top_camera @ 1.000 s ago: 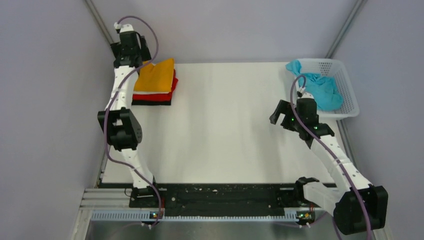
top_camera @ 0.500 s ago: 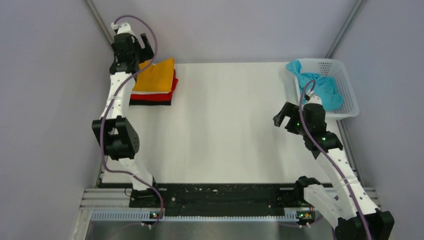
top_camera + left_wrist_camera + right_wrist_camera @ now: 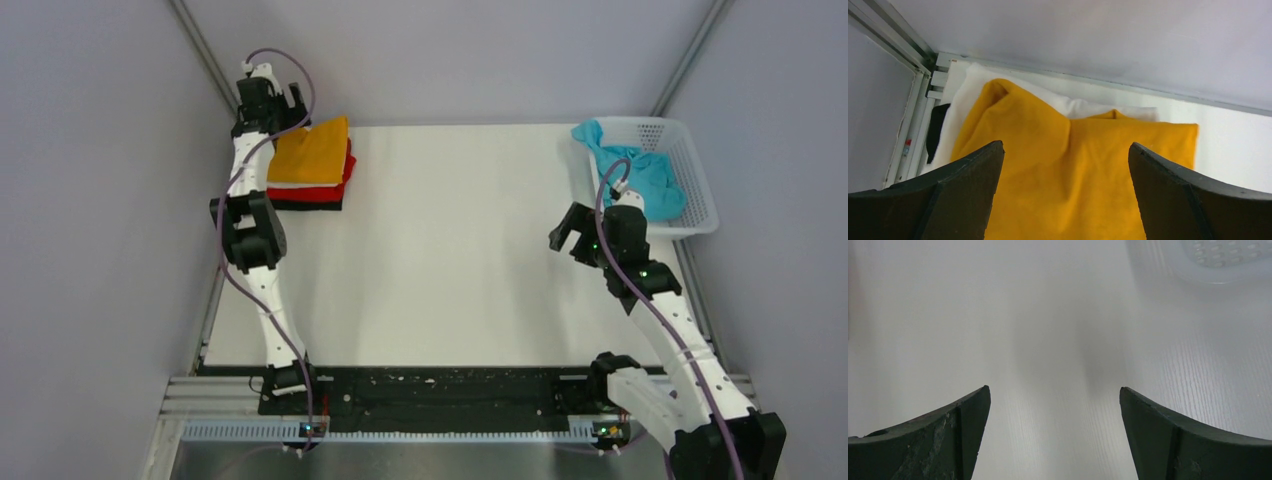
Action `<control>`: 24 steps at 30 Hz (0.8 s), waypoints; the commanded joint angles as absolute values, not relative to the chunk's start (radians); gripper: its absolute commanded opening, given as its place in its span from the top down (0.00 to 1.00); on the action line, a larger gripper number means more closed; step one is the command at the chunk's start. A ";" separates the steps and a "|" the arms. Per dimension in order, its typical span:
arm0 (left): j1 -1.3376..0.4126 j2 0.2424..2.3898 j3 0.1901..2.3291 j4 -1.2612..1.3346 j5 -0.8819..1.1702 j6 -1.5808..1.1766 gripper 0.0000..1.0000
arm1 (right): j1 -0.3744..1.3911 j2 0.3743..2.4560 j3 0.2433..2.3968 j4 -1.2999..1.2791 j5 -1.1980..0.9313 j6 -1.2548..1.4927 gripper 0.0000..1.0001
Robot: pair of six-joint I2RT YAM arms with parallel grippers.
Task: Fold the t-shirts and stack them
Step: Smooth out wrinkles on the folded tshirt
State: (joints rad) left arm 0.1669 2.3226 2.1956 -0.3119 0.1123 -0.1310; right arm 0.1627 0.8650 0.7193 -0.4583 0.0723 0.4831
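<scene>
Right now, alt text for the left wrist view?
A folded orange-yellow t-shirt fills the view, lying on a white t-shirt whose edge shows behind it, with a sliver of black cloth at the left. The left gripper is open, its dark fingers framing the stack at a corner of the table.

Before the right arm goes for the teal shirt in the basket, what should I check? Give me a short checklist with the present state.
1. The right gripper is open and empty: ok.
2. The left gripper is open and empty, above the stack: ok.
3. The teal shirt lies in the basket, one end over the rim: ok.
4. No snag of cloth on the basket holes: cannot tell.
5. The orange shirt lies on top, but rumpled and askew at its back edge: not ok.
6. The table is bare between stack and basket for folding: ok.
</scene>
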 commanded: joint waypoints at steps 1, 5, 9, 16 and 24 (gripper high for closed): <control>0.217 2.375 2.281 -0.206 0.210 -0.129 0.01 | 0.157 0.875 0.747 -0.408 0.110 0.497 0.01; 0.235 2.417 2.281 -0.170 0.274 -0.144 0.01 | 0.157 0.874 0.750 -0.400 0.137 0.497 0.01; 0.236 2.442 2.286 -0.135 0.238 -0.146 0.01 | 0.158 0.877 0.749 -0.391 0.140 0.503 0.01; 0.252 2.486 2.286 -0.119 0.178 -0.186 0.01 | 0.157 0.898 0.748 -0.378 0.141 0.509 0.01; 0.294 2.507 2.237 -0.100 0.139 -0.299 0.01 | 0.157 0.899 0.749 -0.376 0.146 0.508 0.01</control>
